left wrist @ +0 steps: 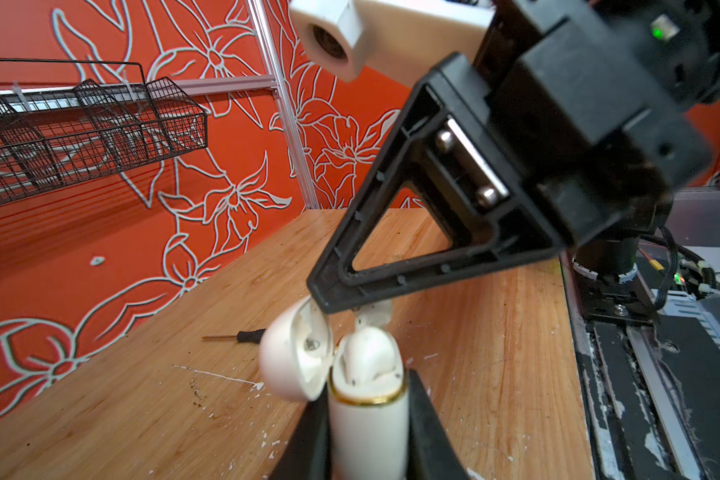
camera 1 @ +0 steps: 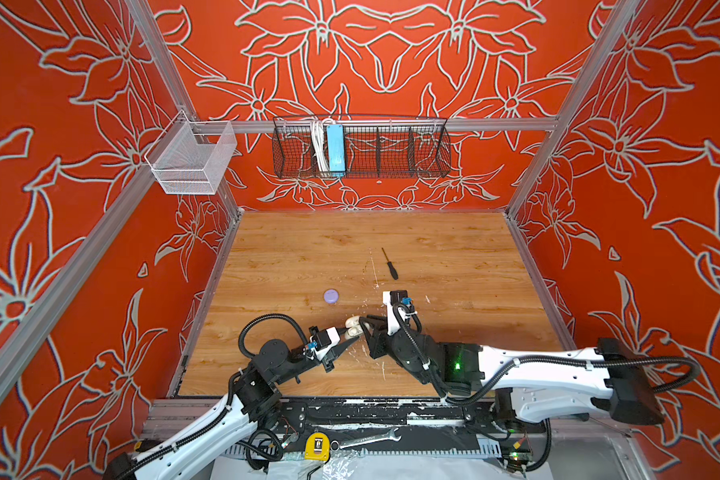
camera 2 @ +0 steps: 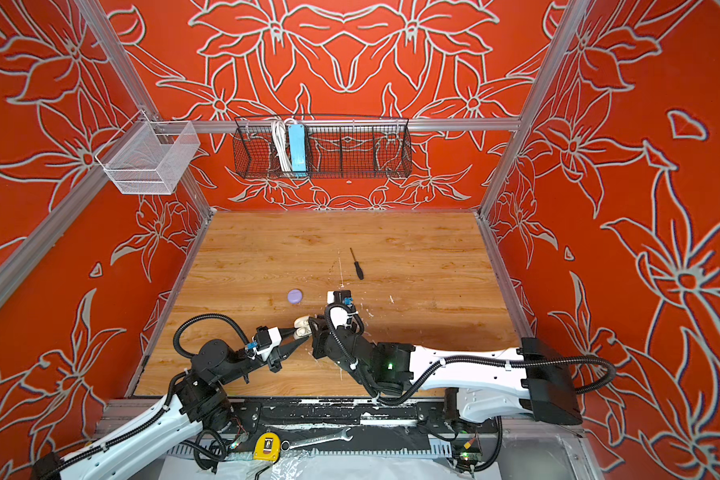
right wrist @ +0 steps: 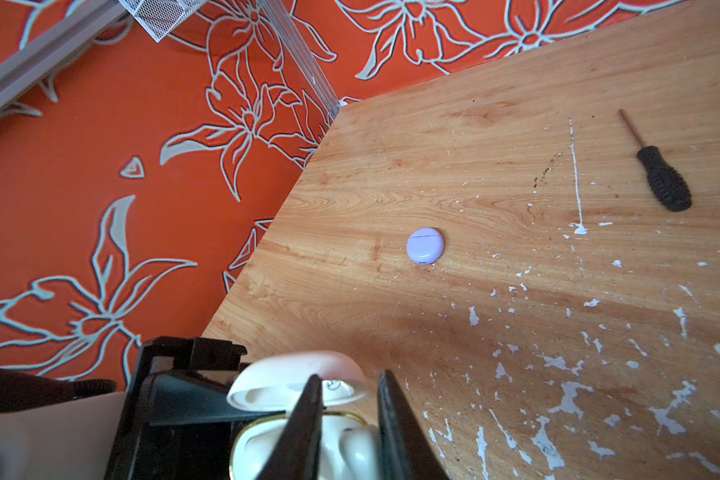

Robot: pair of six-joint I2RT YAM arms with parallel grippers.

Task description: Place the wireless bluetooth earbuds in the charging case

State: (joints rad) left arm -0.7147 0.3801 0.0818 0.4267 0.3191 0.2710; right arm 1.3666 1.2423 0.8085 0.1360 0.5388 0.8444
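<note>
Risk centres on the small cream-white oval charging case (left wrist: 366,440) with its gold rim. The left claw (left wrist: 368,399) has it clamped by the body, upright, with the hinged lid (left wrist: 296,361) swung open. One cream-white stemmed earbud (left wrist: 366,349) sits in a well of that case, its head standing well proud of the rim. The right wrist view shows a second cream shape between the right claw's jaws, so only one white bud seems to be in, though I cannot tell whether it is fully seated. The right claw (right wrist: 348,386) hangs directly above the case mouth with its jaws around the second cream-white earbud, one finger just beside the open lid.

If that claw lifts off at a slant, a finger could catch the proud bud and tip it out, or knock the lid shut on it. Pressing down off-centre could twist the case in the left claw's narrow grip. A closed lavender round case (right wrist: 425,245) lies on the wooden counter (right wrist: 474,124) well beyond the cream case, with a black-handled screwdriver (right wrist: 661,178) farther off. No lavender earbuds are visible.
</note>
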